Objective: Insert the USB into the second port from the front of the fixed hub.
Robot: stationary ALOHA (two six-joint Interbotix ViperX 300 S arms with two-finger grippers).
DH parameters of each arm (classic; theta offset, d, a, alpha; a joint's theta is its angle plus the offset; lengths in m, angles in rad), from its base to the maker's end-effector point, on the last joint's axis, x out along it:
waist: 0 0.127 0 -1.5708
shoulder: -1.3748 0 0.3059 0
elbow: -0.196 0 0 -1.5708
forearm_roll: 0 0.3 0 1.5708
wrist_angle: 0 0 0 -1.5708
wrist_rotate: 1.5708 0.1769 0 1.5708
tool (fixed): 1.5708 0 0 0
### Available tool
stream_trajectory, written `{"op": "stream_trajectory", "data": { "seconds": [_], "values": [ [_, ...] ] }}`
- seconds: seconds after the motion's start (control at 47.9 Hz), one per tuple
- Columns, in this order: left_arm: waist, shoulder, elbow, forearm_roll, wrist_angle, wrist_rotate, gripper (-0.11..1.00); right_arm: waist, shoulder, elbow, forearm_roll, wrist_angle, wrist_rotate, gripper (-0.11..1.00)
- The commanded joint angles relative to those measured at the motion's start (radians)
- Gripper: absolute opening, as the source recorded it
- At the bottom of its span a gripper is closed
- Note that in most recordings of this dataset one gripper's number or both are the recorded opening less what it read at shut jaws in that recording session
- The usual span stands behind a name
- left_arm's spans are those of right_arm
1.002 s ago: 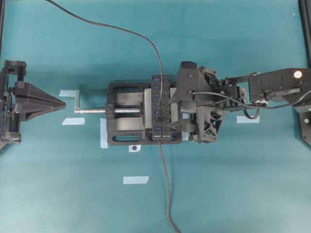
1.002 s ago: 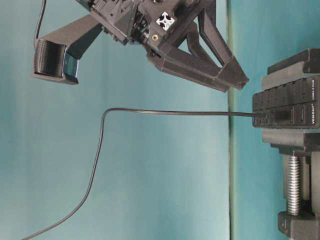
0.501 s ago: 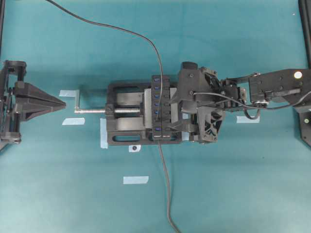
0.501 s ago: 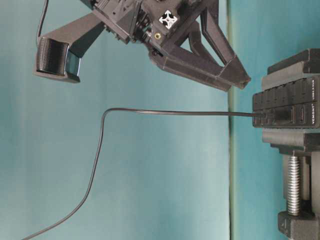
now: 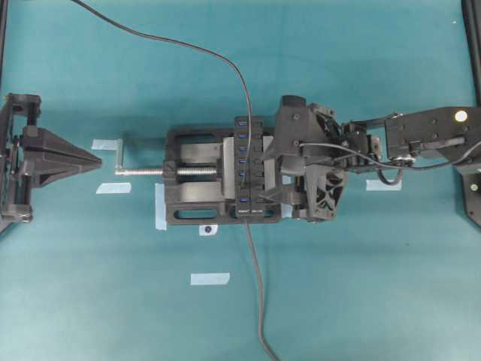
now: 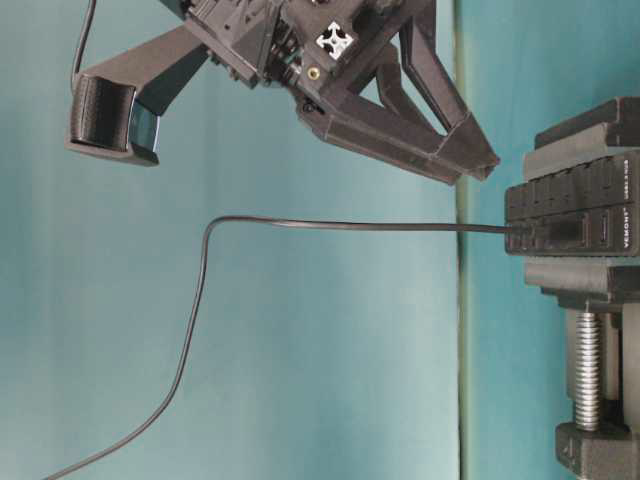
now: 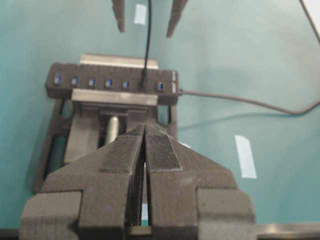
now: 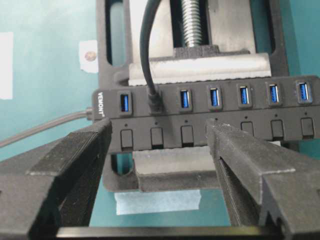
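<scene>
I see the USB (image 8: 155, 102) seated in the hub (image 8: 210, 117), in the second port from the end that bears the brand label; its thin cable (image 6: 300, 225) runs away from the hub and curves down across the surface (image 5: 361, 301). The hub is clamped in a black vise (image 5: 192, 186) with a silver screw (image 5: 143, 171), near the middle of the surface.

My right end effector (image 8: 157, 150) hovers just beside the hub with its fingers spread wide and nothing between them; in the right wrist view the fingertips straddle the button row without touching the USB. In the table-level view the fingertips (image 6: 470, 160) sit just clear of the hub's top edge.

My left end effector (image 7: 145, 150) is well apart at the left edge, pressed fully together and holding nothing, pointing at the vise.

Pieces of blue tape (image 5: 210, 279) lie on the surface.
</scene>
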State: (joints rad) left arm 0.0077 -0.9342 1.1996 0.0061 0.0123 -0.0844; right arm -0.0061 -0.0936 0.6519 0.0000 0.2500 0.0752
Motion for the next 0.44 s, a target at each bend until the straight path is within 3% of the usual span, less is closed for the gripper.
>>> {"op": "stream_trajectory", "data": {
  "seconds": [0.0,0.418],
  "values": [
    [0.000,0.003,-0.015,0.000,-0.009,-0.002,0.00,0.000,-0.026,-0.008,0.002,-0.008,0.006,0.80],
    [0.002,0.003,-0.012,0.002,-0.008,-0.002,0.00,0.000,-0.021,-0.008,0.000,-0.009,0.006,0.80]
  ]
}}
